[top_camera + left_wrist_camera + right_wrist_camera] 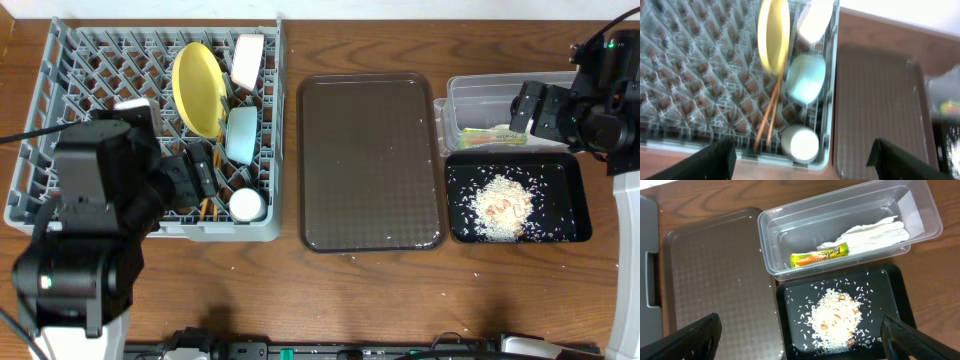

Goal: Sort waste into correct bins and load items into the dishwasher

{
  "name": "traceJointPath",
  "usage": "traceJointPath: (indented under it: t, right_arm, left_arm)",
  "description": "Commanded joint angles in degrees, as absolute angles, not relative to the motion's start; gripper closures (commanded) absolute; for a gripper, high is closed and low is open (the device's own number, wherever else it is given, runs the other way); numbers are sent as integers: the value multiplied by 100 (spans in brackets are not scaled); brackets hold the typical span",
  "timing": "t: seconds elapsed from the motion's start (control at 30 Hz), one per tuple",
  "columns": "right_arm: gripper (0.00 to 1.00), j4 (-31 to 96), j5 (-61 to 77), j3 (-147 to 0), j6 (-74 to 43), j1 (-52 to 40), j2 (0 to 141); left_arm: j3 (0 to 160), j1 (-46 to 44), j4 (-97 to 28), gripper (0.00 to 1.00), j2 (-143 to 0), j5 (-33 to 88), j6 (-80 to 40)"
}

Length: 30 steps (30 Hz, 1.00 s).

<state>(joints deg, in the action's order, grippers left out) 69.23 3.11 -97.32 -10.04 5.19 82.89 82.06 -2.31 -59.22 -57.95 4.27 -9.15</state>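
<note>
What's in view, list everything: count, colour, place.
dish rack: 1, grey, table's left
plate: 1, yellow, upright in rack
white bowl: 1, rack's far corner
light blue bowl: 1, beside plate
cup: 1, white, rack's near right corner
chopsticks: 2, wooden, in rack
serving tray: 1, dark brown, centre
tub: 1, clear, far right
wrapper: 1, green-and-orange, in tub
napkin: 1, white, in tub
black tray: 1, in front of tub
rice scraps: pile, pale, in black tray
left gripper: 1, black, open, over rack
right gripper: 1, black, open, above bins
</note>
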Motion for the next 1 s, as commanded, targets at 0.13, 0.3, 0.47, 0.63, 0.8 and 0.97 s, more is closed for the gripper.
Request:
traceJointPath:
  t: [0.13,0.3,0.47,0.63,0.8,0.97]
  right_arm:
    - [1,6925,283,-9732,-1002,523,8289]
    - [1,6925,283,-9732,-1002,523,8289]
    - [1,6925,283,-9732,-1002,523,8289]
    - [1,6925,283,-9732,-1002,523,8289]
    - [1,6925,283,-9732,-1002,523,8289]
    - [1,6925,283,-9732,-1002,523,8289]
  left_arm:
    - [6482,261,-4289,11,-4676,292,-360]
    - [4853,609,-2770,11,-3603,294,-163]
    - [3321,685,-1369,11,-2510,296,309]
    - [2080,685,-322,11,-1693,296,454]
    - [1160,683,148,11,-1096,296,451]
    - [628,676,228,11,-644,296,451]
